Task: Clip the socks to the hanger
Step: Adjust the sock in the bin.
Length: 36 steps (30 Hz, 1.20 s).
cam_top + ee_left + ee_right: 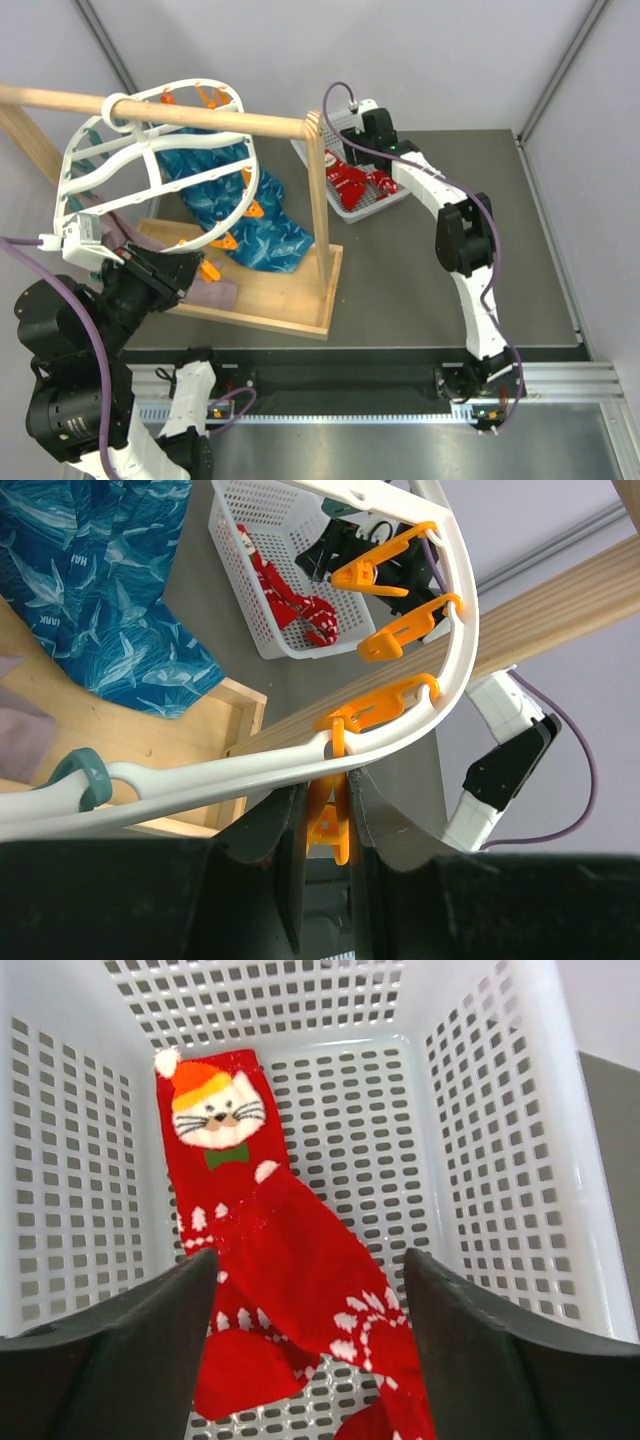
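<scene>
Left gripper (326, 800) clamped on orange clip (330, 840) at hanger (465, 640) rim; hanger hooked on wooden rail (270, 124). Right gripper (312, 1305) jaws wide, above red socks (280, 1250) lying in white mesh basket (490, 1160).

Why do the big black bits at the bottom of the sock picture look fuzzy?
Right wrist view: the right fingers sit very near the lens, so they blur, while the sock and basket look sharp. Left wrist view: not so, fairly sharp dark left fingers around a crisp orange clip.
</scene>
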Motion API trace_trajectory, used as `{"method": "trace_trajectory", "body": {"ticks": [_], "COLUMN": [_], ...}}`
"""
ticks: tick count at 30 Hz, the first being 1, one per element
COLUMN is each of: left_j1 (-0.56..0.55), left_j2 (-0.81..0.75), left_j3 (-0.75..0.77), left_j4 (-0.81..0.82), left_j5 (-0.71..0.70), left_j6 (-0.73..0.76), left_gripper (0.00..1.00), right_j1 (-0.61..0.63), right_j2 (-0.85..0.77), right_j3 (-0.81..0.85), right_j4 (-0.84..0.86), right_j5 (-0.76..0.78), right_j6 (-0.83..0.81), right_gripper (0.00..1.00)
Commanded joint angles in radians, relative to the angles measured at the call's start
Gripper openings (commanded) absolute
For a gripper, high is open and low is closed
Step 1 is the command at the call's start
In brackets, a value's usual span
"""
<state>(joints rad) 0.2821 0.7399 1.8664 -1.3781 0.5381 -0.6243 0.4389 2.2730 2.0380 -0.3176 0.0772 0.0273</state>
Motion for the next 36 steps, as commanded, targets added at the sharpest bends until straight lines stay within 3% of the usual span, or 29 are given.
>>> {"method": "trace_trajectory", "body": {"ticks": [1, 6, 16, 18, 20, 22, 28, 36], "left_j1": [-0.003, -0.003, -0.003, -0.003, -0.003, -0.003, -0.003, -0.003], "left_j2": [0.009, 0.013, 0.010, 0.007, 0.009, 0.007, 0.006, 0.006], "left_j3": [-0.003, -0.004, -0.001, 0.000, -0.001, -0.001, -0.001, 0.008], "left_j4": [-0.010, -0.009, -0.009, -0.009, -0.010, -0.013, -0.010, -0.010], "left_j5": [-0.007, -0.006, -0.006, -0.006, -0.007, -0.012, -0.018, -0.009], "left_j6": [0.021, 0.023, 0.017, 0.015, 0.015, 0.018, 0.018, 0.012], "left_gripper": [0.00, 0.00, 0.00, 0.00, 0.00, 0.00, 0.00, 0.00], "right_j1": [0.011, 0.017, 0.018, 0.017, 0.017, 0.018, 0.015, 0.006], "right_j2": [0.056, 0.054, 0.169, 0.180, 0.184, 0.171, 0.048, -0.147], "right_j3": [0.064, -0.030, 0.037, 0.048, 0.059, 0.065, 0.054, -0.065], "right_j4": [-0.044, 0.008, -0.025, -0.021, -0.026, -0.029, -0.034, 0.005], "right_j5": [-0.024, -0.071, -0.065, -0.073, -0.073, -0.068, -0.024, -0.020], "right_j6": [-0.010, -0.010, 0.008, 0.014, 0.019, 0.019, -0.007, -0.009], "right_gripper": [0.66, 0.52, 0.51, 0.45, 0.32, 0.23, 0.15, 0.15]}}
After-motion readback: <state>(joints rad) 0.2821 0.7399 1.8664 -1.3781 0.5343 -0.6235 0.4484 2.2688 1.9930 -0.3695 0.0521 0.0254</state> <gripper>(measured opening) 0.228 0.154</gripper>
